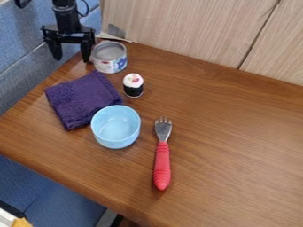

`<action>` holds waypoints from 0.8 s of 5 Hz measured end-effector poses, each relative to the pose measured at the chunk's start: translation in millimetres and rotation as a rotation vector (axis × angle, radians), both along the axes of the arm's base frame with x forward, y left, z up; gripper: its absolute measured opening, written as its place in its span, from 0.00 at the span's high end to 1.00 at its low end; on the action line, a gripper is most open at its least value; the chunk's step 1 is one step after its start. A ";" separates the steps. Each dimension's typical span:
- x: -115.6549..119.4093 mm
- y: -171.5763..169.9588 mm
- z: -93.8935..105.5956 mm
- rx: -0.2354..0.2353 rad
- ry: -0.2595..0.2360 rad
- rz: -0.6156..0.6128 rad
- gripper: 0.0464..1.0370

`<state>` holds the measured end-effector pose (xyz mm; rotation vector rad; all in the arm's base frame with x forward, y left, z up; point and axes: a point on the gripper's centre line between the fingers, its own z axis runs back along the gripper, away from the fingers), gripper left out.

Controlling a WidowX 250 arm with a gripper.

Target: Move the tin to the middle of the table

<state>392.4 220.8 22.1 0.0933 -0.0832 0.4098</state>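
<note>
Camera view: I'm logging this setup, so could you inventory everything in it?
Tin: one, silver with a white and blue label, table's far left corner
Cloth: one, purple, folded, left side
Sushi-like piece: one, white top, black sides, right of the cloth
Bowl: one, light blue, in front of the cloth
Fork: one, metal with red handle, right of the bowl
Table: one, brown wood
Panelling: light wood, behind the table
Upholstery: two areas, blue, upper left and lower left
Yellow item: one, partly visible, bottom left corner
Gripper: one, black, open, upper left, beside the tin
</note>
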 end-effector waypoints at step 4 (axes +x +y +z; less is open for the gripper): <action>39.4 -41.3 9.0 -0.028 -0.051 -0.152 0.04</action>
